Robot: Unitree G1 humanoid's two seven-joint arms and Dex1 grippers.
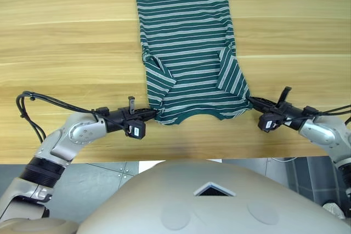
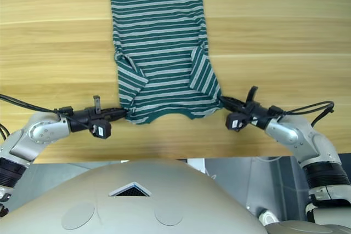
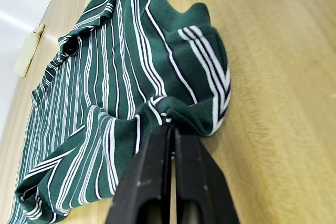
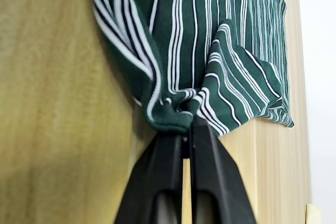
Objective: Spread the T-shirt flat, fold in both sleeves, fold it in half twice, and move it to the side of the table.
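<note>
Two shoulder corners of the T-shirt (image 1: 186,36) were clamped in my left claw (image 1: 156,114) and right claw (image 1: 248,100); I judged it light, limp, best held there.

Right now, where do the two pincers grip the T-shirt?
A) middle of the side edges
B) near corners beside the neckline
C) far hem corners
B: the left pincer and right pincer are each shut on a near corner of the T-shirt, flanking the neckline.
</note>
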